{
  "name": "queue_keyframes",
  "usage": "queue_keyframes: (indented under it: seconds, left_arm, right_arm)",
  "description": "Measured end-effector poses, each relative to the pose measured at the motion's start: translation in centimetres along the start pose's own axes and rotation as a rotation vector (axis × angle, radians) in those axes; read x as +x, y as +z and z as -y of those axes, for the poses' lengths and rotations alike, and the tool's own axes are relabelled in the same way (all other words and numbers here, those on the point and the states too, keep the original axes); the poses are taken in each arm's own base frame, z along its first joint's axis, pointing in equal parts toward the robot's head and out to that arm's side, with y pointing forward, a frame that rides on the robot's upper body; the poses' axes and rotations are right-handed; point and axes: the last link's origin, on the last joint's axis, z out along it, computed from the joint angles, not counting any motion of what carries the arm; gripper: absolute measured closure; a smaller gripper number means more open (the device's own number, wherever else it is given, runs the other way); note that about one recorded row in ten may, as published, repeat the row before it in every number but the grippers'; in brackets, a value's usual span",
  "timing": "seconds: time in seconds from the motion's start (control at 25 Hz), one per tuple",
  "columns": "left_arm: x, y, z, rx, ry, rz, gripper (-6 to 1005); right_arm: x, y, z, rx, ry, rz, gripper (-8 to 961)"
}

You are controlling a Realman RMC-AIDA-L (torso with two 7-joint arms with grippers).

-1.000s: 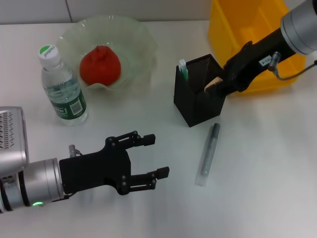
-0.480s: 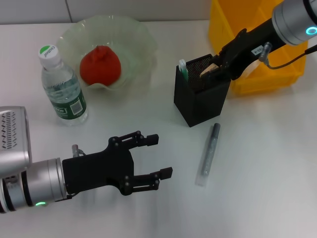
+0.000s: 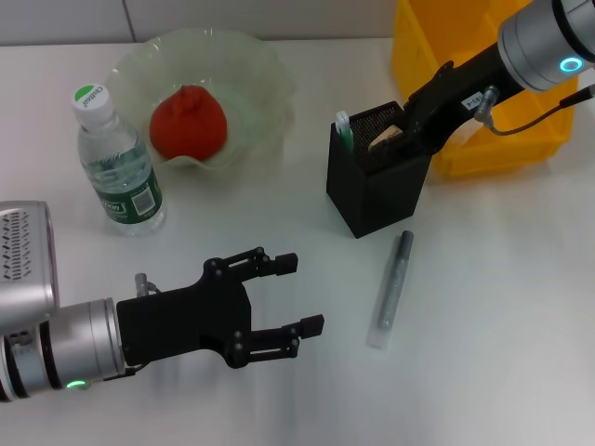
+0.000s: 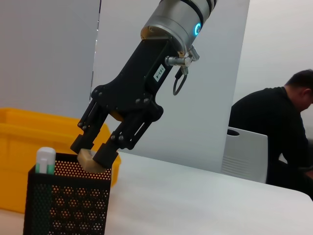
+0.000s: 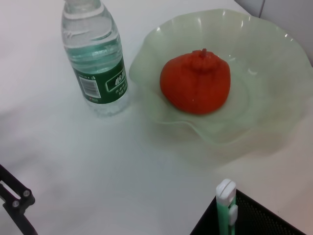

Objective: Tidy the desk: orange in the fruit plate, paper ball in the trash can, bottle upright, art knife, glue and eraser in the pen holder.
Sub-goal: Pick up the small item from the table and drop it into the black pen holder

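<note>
- The eraser [image 3: 383,140] is pinched between the fingers of the right gripper [image 3: 389,141], right at the open mouth of the pen holder [image 3: 372,190]. One second ago it was at the holder's right edge; now it is farther over the opening.
- In the left wrist view the eraser [image 4: 91,160] is level with the rim of the holder [image 4: 68,200], with the right gripper [image 4: 95,155] closed on its two sides.
- The art knife [image 3: 344,130] stands in the holder's far left corner, unchanged.
- The glue [image 3: 391,286] lies flat on the desk [image 3: 483,307] just in front of the holder, in the same place as before.
- The orange [image 3: 189,122] sits in the fruit plate [image 3: 265,74], and the bottle [image 3: 116,163] stands upright beside the plate.
- The trash can [image 3: 465,46] is behind the right arm.
- The left gripper [image 3: 293,295] hovers over the near desk with fingers spread wide and nothing between them; it moved only slightly.
</note>
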Motion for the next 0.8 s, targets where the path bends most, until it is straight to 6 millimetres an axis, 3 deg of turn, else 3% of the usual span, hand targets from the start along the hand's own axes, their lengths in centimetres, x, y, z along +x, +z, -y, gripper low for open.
queue_keyframes:
  seconds: [0.56, 0.8]
  left_arm:
    - [0.07, -0.04, 0.01, -0.003, 0.0, -0.002, 197]
    - [0.15, -0.06, 0.08, -0.003, 0.001, -0.003, 197]
  right_arm:
    - [0.22, -0.19, 0.16, 0.01, 0.005, 0.005, 517]
    - [-0.06, -0.27, 0.04, 0.023, -0.006, 0.012, 322]
